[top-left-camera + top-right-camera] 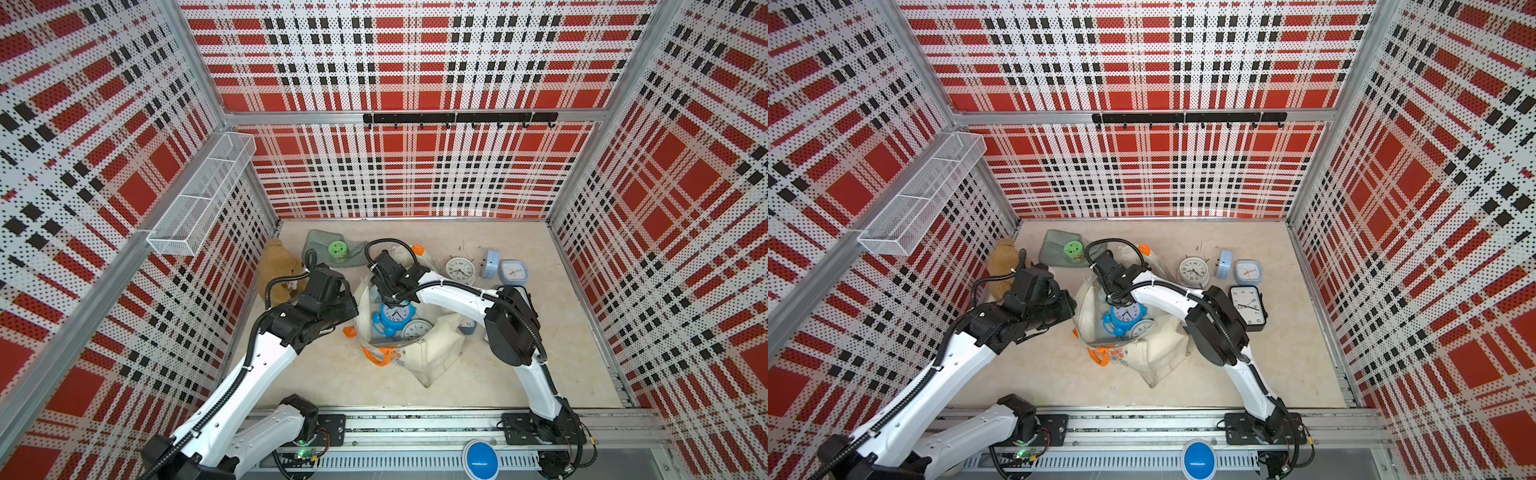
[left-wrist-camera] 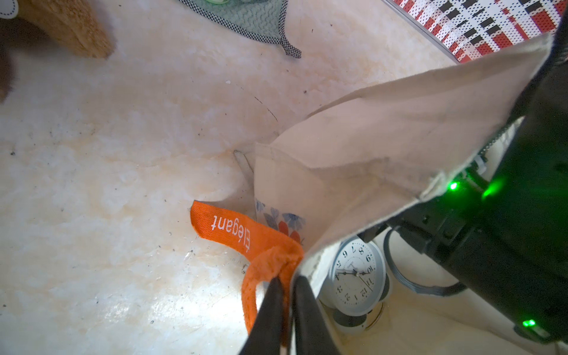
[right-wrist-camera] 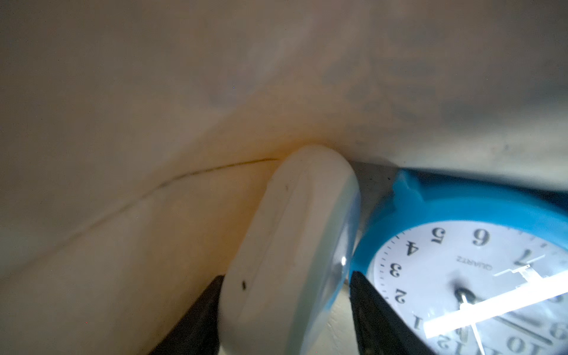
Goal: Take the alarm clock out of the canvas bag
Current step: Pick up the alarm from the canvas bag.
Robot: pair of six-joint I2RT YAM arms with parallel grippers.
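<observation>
Worryingly, left end effector (image 2: 287, 304) pinches the canvas bag (image 2: 399, 129); right end effector (image 3: 286, 276) straddles the cream clock (image 3: 292, 209), grip unclear, and the rounded casing could slip.

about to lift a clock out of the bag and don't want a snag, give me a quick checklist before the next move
1. Bag held: left gripper shut on the rim of the canvas bag: ok.
2. Placement: right gripper straddles the cream clock: ok.
3. Firm grip on the cream clock: cannot tell.
4. Neighbour: blue clock clear of the fingers: not ok, it sits right beside one.
5. Bag mouth open above the clocks in both top views: ok.
</observation>
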